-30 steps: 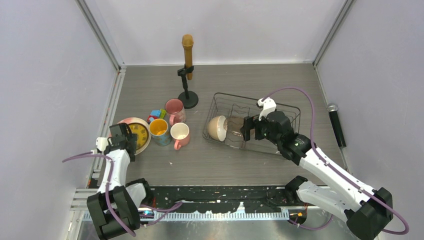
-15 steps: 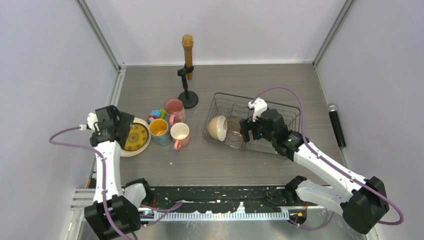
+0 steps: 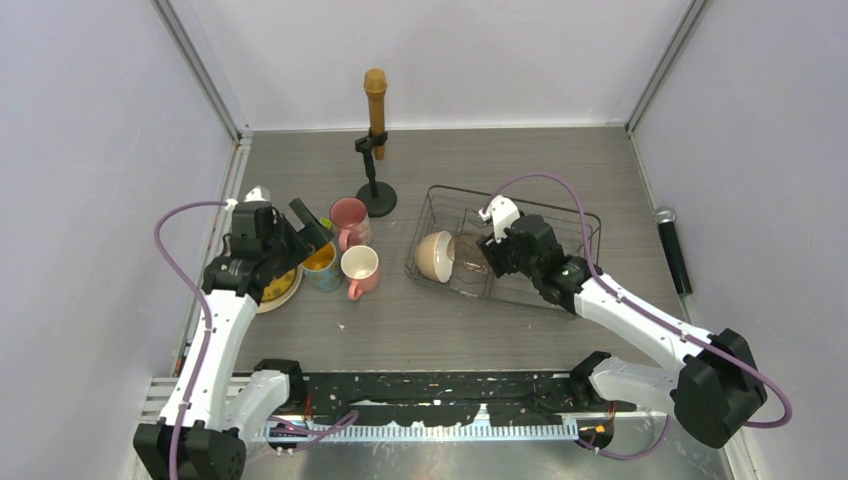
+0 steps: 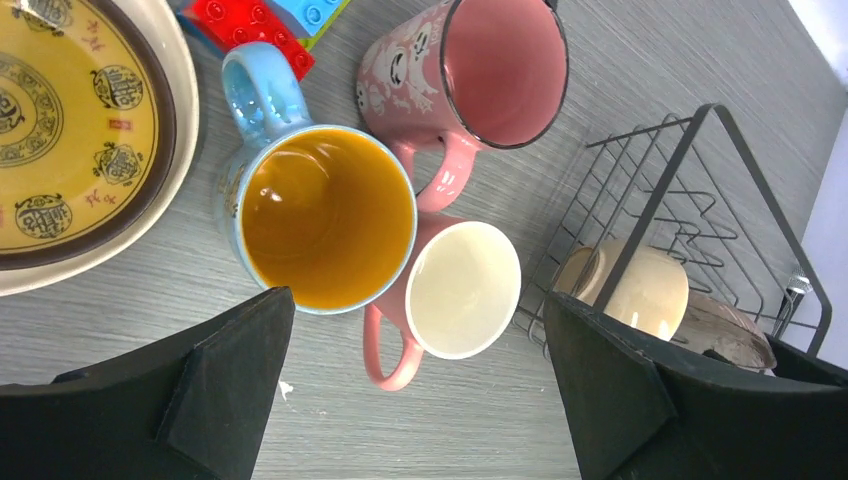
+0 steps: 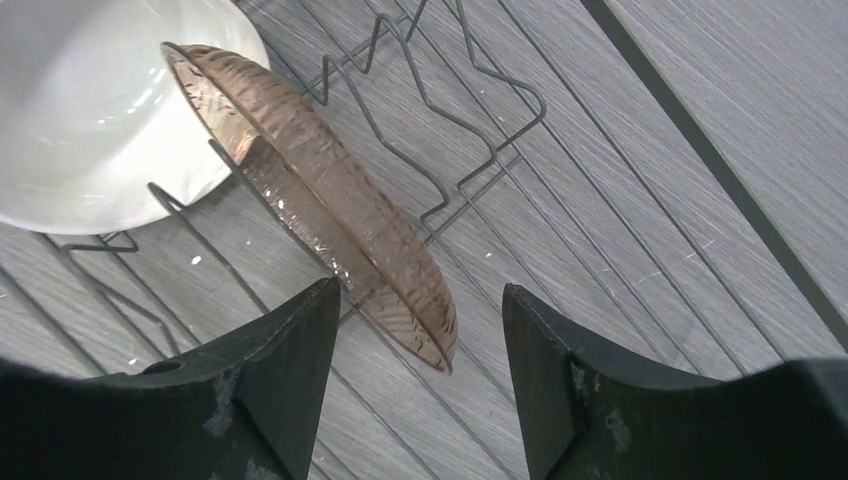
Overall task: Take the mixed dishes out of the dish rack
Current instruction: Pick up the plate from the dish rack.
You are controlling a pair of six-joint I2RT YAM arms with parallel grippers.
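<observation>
The dish rack [image 3: 575,215] holds a cream bowl [image 3: 432,256] and a brownish bowl [image 3: 467,252], both on edge at its left end. My right gripper [image 3: 490,256] is open, its jaws either side of the brownish bowl's [image 5: 330,190] lower rim, without touching it; the cream bowl [image 5: 90,110] lies behind. My left gripper [image 3: 318,228] is open and empty above three mugs on the table: one with yellow inside [image 4: 325,215], a pink mug [image 4: 500,65] and a pink mug with cream inside [image 4: 462,290]. The yellow patterned plate [image 4: 60,130] lies on the large plate [image 3: 285,290].
Red and blue toy blocks [image 4: 250,25] lie behind the mugs. A black microphone stand [image 3: 376,195] with a brown microphone stands behind them. A black microphone [image 3: 674,250] lies by the right wall. The left wall rail is close to the plates.
My left arm has swung up and right, from over the plates to over the mugs. My right gripper has moved down, closer to the brownish bowl.
</observation>
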